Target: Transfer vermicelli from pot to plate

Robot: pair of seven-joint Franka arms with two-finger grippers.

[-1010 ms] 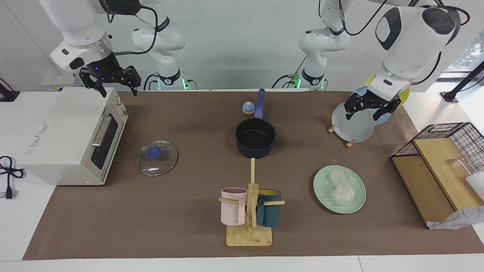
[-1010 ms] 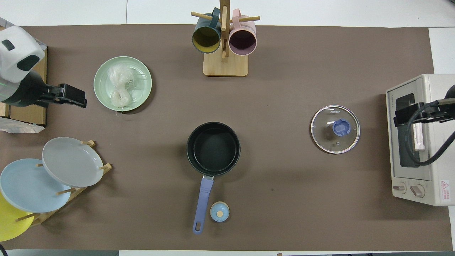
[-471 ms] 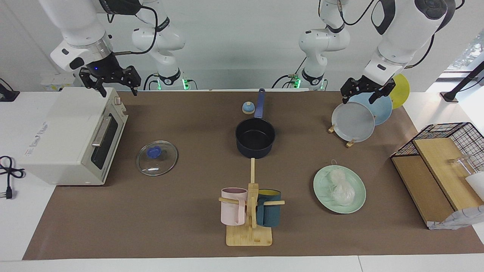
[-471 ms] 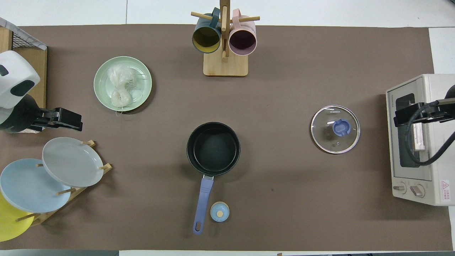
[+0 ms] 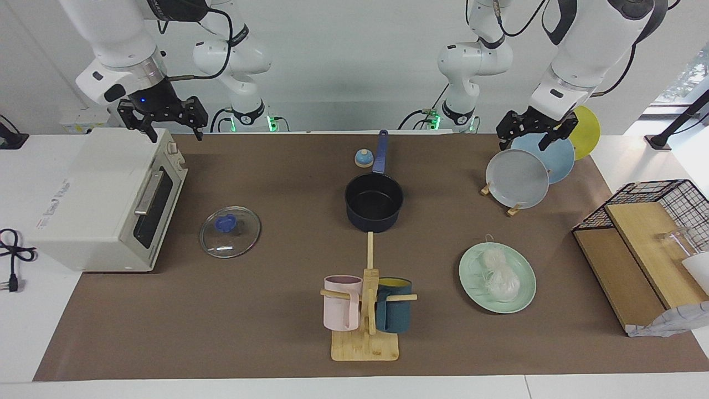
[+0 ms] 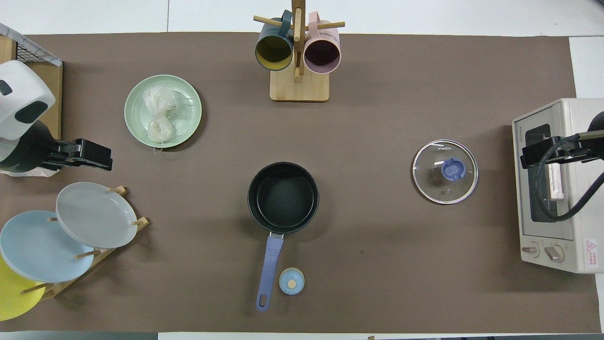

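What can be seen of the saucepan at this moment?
The pot is a small round dark navy saucepan with a black, empty inside, seemingly coated metal. It stands upright and uncovered on the brown table cover near mid-table. Its long straight blue handle, with a hanging hole at the end, points toward the robots. Nothing touches it; a small blue round object lies beside the handle.

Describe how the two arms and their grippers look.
Both arms are glossy white with rounded segments, dark joint patches and black cables looped outside. Each wrist ends in a silver ring and a black two-finger gripper: left gripper, right gripper, which shows a small blue light. The bases glow green.
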